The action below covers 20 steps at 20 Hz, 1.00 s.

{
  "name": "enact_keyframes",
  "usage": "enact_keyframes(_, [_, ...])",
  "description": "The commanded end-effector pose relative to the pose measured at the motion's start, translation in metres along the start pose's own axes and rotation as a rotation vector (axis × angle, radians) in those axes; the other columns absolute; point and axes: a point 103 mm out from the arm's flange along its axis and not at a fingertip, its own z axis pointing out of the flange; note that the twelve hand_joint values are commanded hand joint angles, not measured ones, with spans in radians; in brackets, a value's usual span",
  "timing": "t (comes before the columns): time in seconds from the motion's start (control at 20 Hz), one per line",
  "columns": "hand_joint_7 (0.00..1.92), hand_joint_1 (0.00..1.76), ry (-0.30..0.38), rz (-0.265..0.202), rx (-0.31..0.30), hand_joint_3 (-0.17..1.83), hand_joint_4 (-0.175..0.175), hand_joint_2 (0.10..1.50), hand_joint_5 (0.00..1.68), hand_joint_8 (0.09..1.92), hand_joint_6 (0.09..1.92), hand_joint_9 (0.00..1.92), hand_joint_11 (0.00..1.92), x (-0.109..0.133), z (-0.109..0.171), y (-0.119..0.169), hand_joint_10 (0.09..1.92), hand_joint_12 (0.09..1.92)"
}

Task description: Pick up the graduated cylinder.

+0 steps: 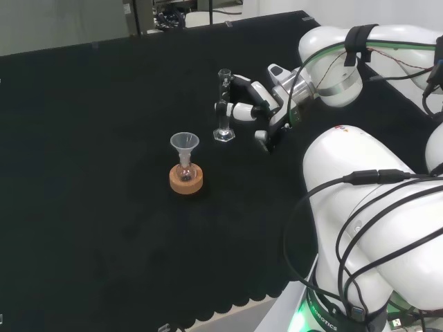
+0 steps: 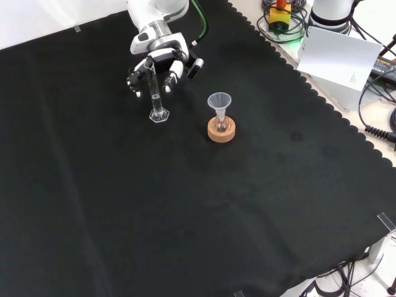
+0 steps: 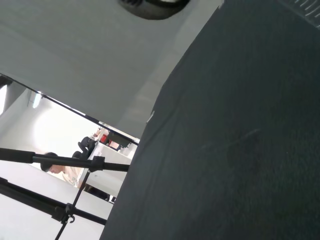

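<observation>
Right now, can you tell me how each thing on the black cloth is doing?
graduated cylinder: upright, base on the cloth, looks empty.
hand: fingers curled around the graduated cylinder's upper part.
funnel: upright, stem in the small flask.
small flask: sits in the cork ring.
cork ring: flat on the cloth.

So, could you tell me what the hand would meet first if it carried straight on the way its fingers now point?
Most likely the graduated cylinder: the hand reaches toward it in the head view, its fingers already at the tube. Whether they touch it is unclear.
</observation>
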Motion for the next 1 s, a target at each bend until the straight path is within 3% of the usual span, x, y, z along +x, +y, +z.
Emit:
enact_keyframes(0.05, [0.45,1.08,0.016,-0.005,-0.002,-0.17,-0.025,1.0,0.46,0.63,0.09,0.65,0.36,-0.0013,0.0029,0.0015,0.57,1.3])
enact_keyframes(0.75, [0.53,1.14,0.029,0.008,-0.021,-0.17,-0.019,1.04,0.57,0.6,0.09,0.76,0.49,-0.0041,0.0047,0.0013,0.51,1.24])
enact_keyframes(1.0, [0.57,1.15,0.025,0.002,0.002,-0.17,-0.016,1.05,0.62,0.59,0.14,0.8,0.52,-0.005,0.0044,0.0026,0.47,1.22])
